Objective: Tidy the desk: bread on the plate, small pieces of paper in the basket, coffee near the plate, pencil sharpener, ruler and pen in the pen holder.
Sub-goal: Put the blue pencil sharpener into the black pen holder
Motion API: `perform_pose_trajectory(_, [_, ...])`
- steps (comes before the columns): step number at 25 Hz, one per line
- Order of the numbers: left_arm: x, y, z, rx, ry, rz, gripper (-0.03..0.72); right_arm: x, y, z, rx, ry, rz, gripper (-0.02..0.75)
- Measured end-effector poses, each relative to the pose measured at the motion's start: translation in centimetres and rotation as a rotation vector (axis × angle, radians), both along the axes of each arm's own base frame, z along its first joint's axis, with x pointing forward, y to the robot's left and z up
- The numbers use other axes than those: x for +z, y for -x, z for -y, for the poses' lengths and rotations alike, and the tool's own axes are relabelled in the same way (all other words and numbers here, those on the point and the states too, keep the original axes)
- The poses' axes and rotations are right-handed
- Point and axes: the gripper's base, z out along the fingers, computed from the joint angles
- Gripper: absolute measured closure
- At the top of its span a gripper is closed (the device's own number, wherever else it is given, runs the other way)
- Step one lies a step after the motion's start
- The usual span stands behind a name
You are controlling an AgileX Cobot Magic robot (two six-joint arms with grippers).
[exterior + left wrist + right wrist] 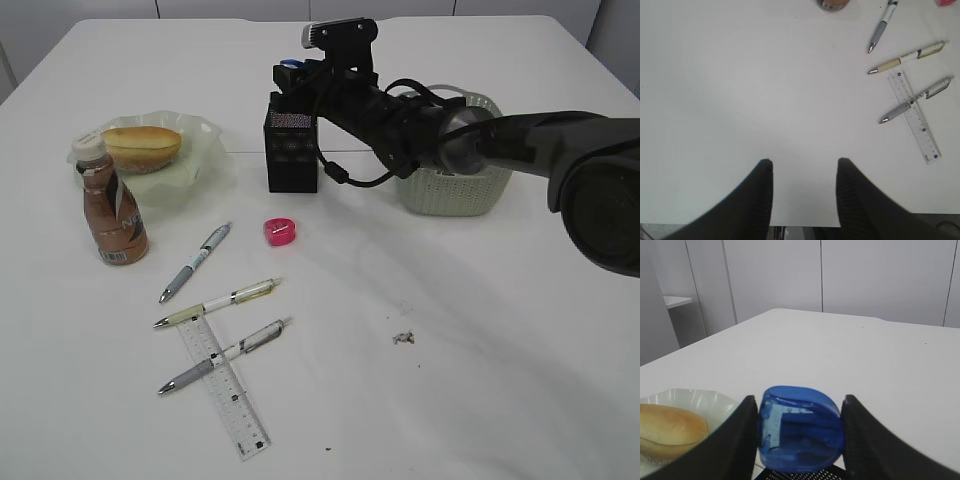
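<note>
The right gripper [799, 437] clamps a translucent blue, rounded pencil sharpener [801, 429] just above the black mesh pen holder [291, 150]. In front of the holder lie one pink sharpener [281, 232], three pens and one clear ruler [224, 385]. The left gripper [804, 172] hangs half-spread, empty.

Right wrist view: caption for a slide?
Right pincer holds blue pencil sharpener above black pen holder, bread nearby.

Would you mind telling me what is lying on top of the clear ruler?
One grey pen lies slantwise across the ruler, covering a narrow strip of its markings. The yellow pen lies just past its far end; whether they touch is unclear.
</note>
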Motion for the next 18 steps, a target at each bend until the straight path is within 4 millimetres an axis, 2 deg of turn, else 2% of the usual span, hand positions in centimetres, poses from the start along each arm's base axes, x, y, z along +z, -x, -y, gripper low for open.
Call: perform_pose_trajectory(18, [0.00,0.00,0.02,0.000,0.002,0.000,0.381,-0.40,-0.04,0.11,-0.012,0.023,-0.038,0.357])
